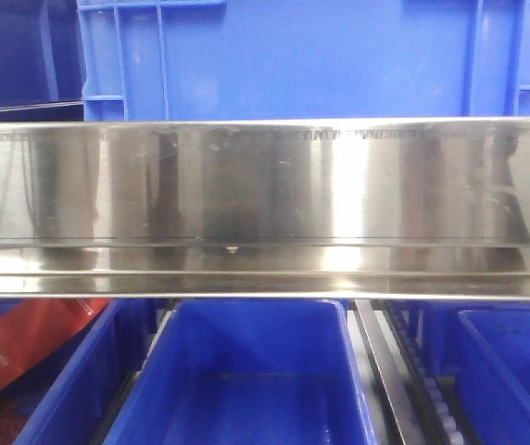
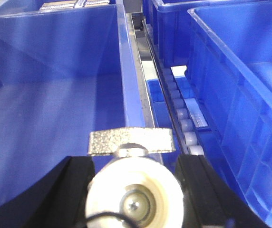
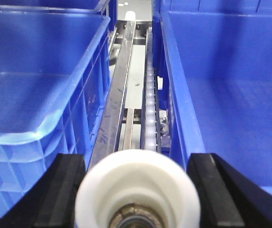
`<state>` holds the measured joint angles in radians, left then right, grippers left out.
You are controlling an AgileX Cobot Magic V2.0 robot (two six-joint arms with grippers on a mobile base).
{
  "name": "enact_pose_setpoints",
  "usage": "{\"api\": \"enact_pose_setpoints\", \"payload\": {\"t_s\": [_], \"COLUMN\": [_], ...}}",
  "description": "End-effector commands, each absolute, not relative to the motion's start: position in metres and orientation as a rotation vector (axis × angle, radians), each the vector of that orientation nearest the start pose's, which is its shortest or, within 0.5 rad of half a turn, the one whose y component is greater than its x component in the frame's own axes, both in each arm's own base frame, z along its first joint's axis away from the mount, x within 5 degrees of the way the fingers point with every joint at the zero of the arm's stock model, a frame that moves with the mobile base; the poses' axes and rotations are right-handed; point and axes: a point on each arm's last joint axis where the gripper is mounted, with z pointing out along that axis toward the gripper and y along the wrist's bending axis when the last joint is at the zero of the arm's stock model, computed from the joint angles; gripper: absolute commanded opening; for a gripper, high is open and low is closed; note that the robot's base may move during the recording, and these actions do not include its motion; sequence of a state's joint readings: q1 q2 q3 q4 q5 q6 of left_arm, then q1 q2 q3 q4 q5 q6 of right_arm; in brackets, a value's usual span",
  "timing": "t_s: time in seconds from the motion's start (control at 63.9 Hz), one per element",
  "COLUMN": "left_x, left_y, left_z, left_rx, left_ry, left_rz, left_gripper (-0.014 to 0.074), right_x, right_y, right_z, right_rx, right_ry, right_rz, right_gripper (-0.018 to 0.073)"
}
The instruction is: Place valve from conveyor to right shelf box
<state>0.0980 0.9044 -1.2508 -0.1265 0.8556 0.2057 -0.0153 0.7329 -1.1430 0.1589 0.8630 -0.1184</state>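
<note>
Both arms loaded. Left jaws closed on left-arm valve [image 2: 135, 192], bottom centre of the left wrist view. Its silver handle [image 2: 130, 141] lies crosswise on top, bore facing the camera, in line with the right wall of the big blue box [image 2: 45, 95]. Right jaws closed on right-arm valve [image 3: 136, 185], bottom centre, above the roller track [image 3: 149, 109] between 2 boxes. Likely target is the right-hand box [image 3: 231, 95], just right of those jaws, so the right arm is nearer. Roller conveyor in view between the boxes.
</note>
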Motion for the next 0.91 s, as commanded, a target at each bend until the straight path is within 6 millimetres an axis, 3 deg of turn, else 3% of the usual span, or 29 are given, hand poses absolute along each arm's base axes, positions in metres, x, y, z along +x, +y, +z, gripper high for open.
{"api": "enact_pose_setpoints", "payload": {"t_s": [0.0, 0.188, 0.344, 0.579, 0.751, 0.892], "left_x": [0.159, 0.163, 0.179, 0.221, 0.263, 0.295], "left_y": [0.005, 0.004, -0.012, -0.060, -0.106, -0.144], "left_z": [0.465, 0.475, 0.499, 0.530, 0.526, 0.510], "left_rx": [0.070, 0.068, 0.157, 0.352, 0.478, 0.555], "left_ry": [1.912, 1.872, 1.842, 1.783, 1.810, 1.841], "left_rz": [0.022, 0.009, -0.065, -0.214, -0.303, -0.352], "left_gripper": [-0.0111, -0.0111, -0.0111, -0.0111, -0.0111, -0.0111], "right_x": [0.111, 0.117, 0.134, 0.179, 0.212, 0.244], "right_y": [0.009, 0.009, 0.016, 0.045, 0.081, 0.113], "right_z": [0.457, 0.471, 0.498, 0.525, 0.538, 0.533], "right_rx": [-0.070, -0.074, -0.136, -0.289, -0.409, -0.486], "right_ry": [1.831, 1.824, 1.791, 1.766, 1.742, 1.767], "right_rz": [0.089, 0.089, 0.153, 0.260, 0.358, 0.415], "right_gripper": [-0.0155, -0.0155, -0.0155, -0.0155, -0.0155, -0.0155]}}
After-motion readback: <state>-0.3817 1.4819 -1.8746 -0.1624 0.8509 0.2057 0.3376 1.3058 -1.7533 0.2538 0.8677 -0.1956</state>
